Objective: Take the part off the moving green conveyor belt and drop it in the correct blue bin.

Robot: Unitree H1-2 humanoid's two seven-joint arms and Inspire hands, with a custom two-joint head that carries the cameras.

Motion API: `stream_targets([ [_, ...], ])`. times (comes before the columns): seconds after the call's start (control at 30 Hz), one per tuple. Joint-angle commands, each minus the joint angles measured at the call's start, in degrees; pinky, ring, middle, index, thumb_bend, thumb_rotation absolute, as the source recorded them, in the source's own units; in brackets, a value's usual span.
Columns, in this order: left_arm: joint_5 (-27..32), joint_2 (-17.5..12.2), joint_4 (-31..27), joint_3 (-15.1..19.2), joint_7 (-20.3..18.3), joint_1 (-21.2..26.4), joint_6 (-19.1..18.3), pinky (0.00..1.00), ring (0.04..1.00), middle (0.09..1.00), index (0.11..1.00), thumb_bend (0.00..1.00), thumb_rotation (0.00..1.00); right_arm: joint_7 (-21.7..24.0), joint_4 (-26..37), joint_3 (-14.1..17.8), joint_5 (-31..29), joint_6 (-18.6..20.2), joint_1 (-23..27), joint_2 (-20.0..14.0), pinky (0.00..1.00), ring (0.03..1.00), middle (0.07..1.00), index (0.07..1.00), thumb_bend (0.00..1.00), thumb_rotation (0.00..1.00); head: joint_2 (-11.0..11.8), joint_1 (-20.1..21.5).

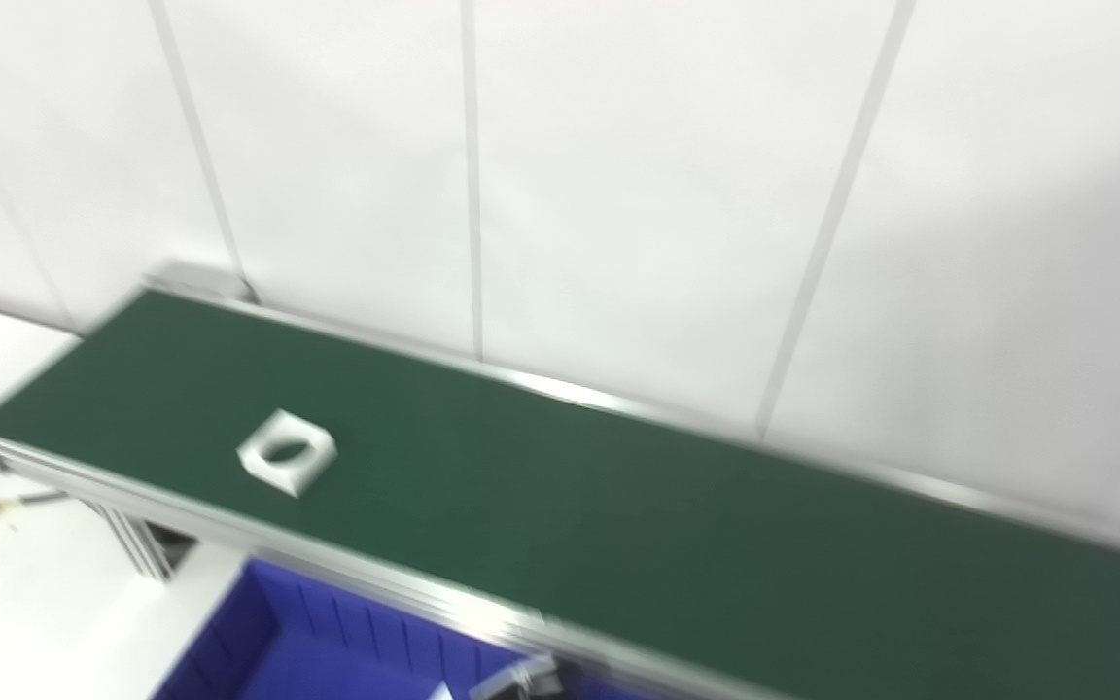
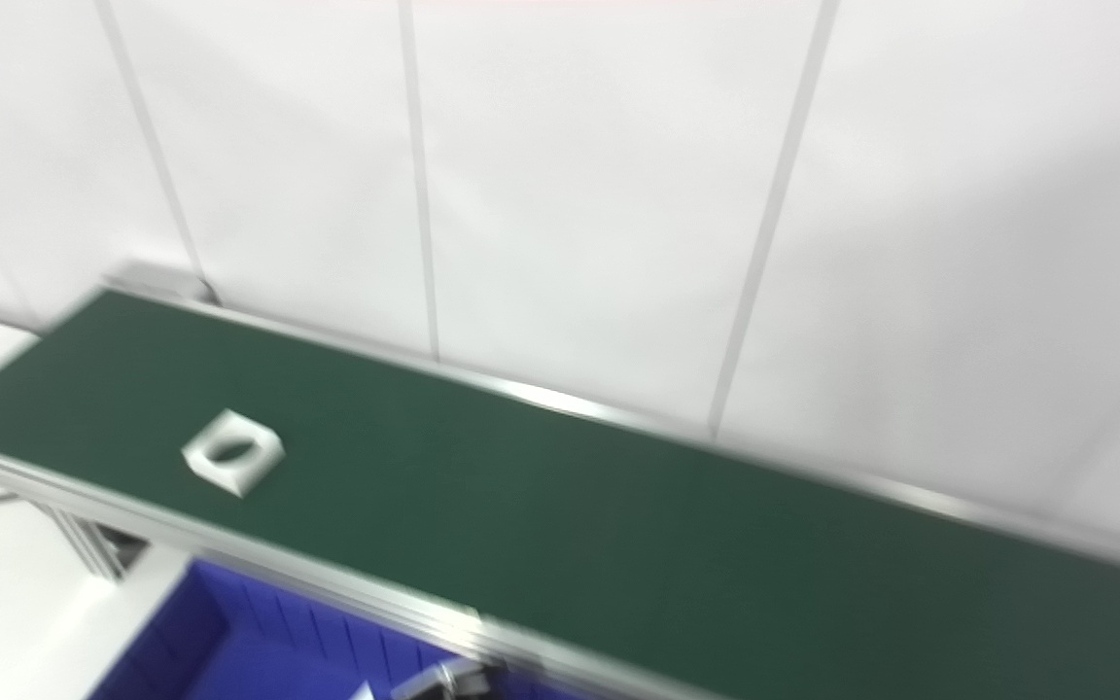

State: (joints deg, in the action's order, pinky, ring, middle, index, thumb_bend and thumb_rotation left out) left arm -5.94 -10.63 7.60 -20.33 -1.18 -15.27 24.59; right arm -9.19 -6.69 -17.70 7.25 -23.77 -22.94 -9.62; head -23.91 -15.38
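White panelled wall behind, green conveyor belt running left to right. Left eye: white square part with round hole, lying far left on belt; blue bin just below near rail. Right eye: same layout. No robot hand visible, so state unknowable.

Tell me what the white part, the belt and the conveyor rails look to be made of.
White part: likely matte plastic, evenly white and dull; blur leaves it open.
Belt: dark green, matte, probably rubber or PVC; no glare.
Rails: silvery, grooved, catching light, which suggests aluminium extrusion.
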Motion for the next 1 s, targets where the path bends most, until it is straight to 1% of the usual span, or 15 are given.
stream_targets([
  [0.0,-1.1,-0.8,-0.6,-1.1,2.7,1.1,2.3,0.71,0.763,0.800,0.850,0.97,0.35,-2.4,-0.3,-0.7,0.4,-3.2,0.7,-1.2,0.94,0.952,0.972,1.000,0.88,0.64,0.0,0.1],
  [0.07,-1.2,-1.0,-0.2,-1.9,3.7,1.3,2.3,0.70,0.759,0.795,0.843,0.98,0.35,-4.0,-1.0,-1.3,1.0,-3.2,1.1,-1.8,0.91,0.942,0.969,1.000,0.89,0.66,0.2,0.2],
  [0.17,-1.1,-1.2,0.1,-3.2,4.9,1.9,2.3,0.70,0.761,0.796,0.843,0.97,0.34,-5.1,-1.6,-2.2,0.6,-3.2,1.6,-2.8,0.91,0.937,0.966,1.000,0.89,0.66,0.2,0.1],
  [0.3,-1.3,-1.5,0.6,-4.8,6.6,2.6,2.3,0.70,0.767,0.800,0.847,0.97,0.33,-4.7,-1.5,-2.7,-0.8,-3.2,1.9,-3.5,0.95,0.949,0.972,1.000,0.89,0.65,0.1,0.2],
  [0.37,-1.6,-1.6,0.9,-5.6,7.6,3.0,2.3,0.70,0.767,0.799,0.845,0.97,0.34,-4.7,-1.3,-2.7,-1.0,-3.2,1.9,-3.8,0.93,0.943,0.966,1.000,0.89,0.65,0.1,0.1],
  [0.57,-2.2,-2.0,1.5,-7.4,10.3,3.9,2.3,0.70,0.764,0.798,0.845,0.97,0.35,-3.6,-1.1,-2.4,-1.8,-3.2,2.2,-4.2,0.95,0.954,0.973,1.000,0.88,0.64,-0.5,0.0],
  [0.63,-1.9,-2.1,1.3,-7.8,11.0,4.0,2.3,0.69,0.759,0.792,0.839,0.97,0.35,-4.2,-1.3,-2.5,-1.3,-3.2,2.4,-4.3,0.92,0.938,0.961,1.000,0.87,0.63,-0.9,0.2],
  [0.7,-0.7,-1.8,0.0,-7.4,11.0,3.5,2.3,0.69,0.756,0.785,0.826,0.97,0.34,-4.5,-1.8,-2.8,-1.4,-3.2,2.7,-4.4,0.93,0.936,0.958,1.000,0.86,0.62,-0.9,0.2],
  [0.73,-0.2,-1.7,-1.0,-7.1,11.2,3.1,2.3,0.69,0.757,0.785,0.825,0.97,0.34,-3.1,-1.3,-2.5,-2.7,-3.2,2.5,-4.2,0.93,0.936,0.958,1.000,0.86,0.62,-1.6,0.8],
  [0.8,1.2,-1.5,-3.2,-6.3,10.8,2.1,2.3,0.69,0.752,0.776,0.810,0.98,0.31,-0.9,0.0,-2.0,-4.5,-3.2,1.9,-3.9,0.98,0.972,0.977,1.000,0.84,0.58,-1.9,0.9],
  [0.87,1.7,-1.5,-5.3,-5.6,10.6,1.2,2.3,0.68,0.751,0.775,0.807,0.97,0.31,0.2,0.9,-1.4,-4.9,-3.2,1.3,-3.4,1.00,0.986,0.979,1.000,0.84,0.56,-2.1,1.0],
  [0.93,2.5,-1.8,-9.0,-4.6,10.1,0.3,2.3,0.69,0.747,0.768,0.810,0.96,0.30,0.8,2.0,-0.8,-4.8,-3.2,0.7,-2.7,1.00,0.984,0.975,1.000,0.83,0.55,-2.7,1.2],
  [0.97,2.7,-1.8,-10.1,-4.2,9.8,0.0,2.3,0.69,0.746,0.766,0.812,0.97,0.32,1.2,2.3,-0.5,-4.7,-3.1,0.6,-2.5,1.00,0.984,0.976,1.000,0.82,0.55,-2.7,1.2],
])
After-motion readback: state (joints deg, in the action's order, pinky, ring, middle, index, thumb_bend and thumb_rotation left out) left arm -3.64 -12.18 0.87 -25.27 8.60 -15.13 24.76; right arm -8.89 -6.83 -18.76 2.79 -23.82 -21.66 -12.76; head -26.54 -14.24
